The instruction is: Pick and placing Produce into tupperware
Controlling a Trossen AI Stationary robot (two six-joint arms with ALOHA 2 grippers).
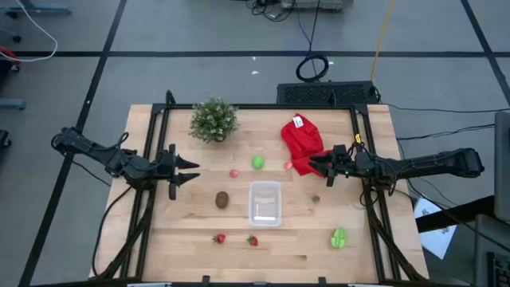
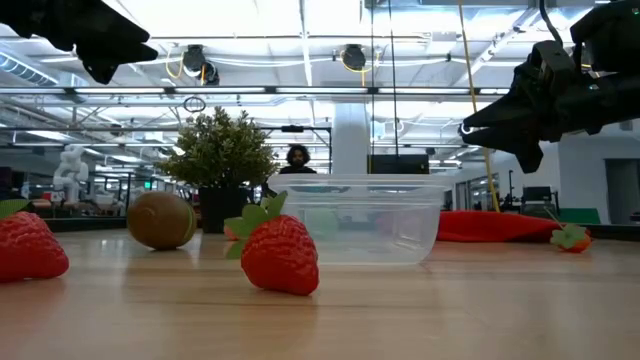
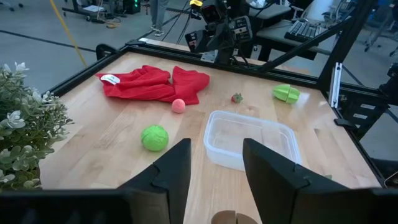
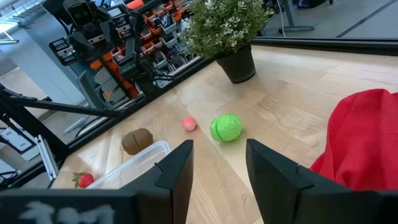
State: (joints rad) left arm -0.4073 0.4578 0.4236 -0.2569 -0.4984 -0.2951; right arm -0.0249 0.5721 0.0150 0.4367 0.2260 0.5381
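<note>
**Both arms hover, tub empty, produce spread across the tabletop**

The clear tupperware (image 1: 265, 202) sits near the middle of the wooden tabletop (image 1: 191, 239), and nothing lies inside it. The produce is all out on the wood around it. The brown oval (image 1: 222, 199) rests just to the tub's left. A round green piece (image 1: 258, 163) lies beyond the tub, toward the far edge, with a small pink one (image 1: 234, 173) just to its left and another pink one (image 1: 288, 166) to its right, close to the red cloth (image 1: 301, 142). Two strawberries (image 1: 220, 237) (image 1: 253, 240) lie on the near side of the tub, close together but apart. A tiny piece (image 1: 315, 198) with a green top sits to the right of the tub, and a sliced green piece (image 1: 339, 237) lies farther off toward the near right corner.

The left gripper (image 1: 190, 171) hangs above the left side of the tabletop, pointing inward, its fingers (image 3: 176, 168) standing apart with nothing between them. The right gripper (image 1: 316, 166) is over on the right, just beside the lower edge of the red cloth, its fingers (image 4: 177, 165) also apart and holding nothing. Seen from table level, both are off the wood, up in the air.

A bushy green plant (image 1: 213, 119) in a dark pot stands near the far left of the tabletop. Beyond the table, a person (image 2: 297, 158) shows in the room behind the tub.
</note>
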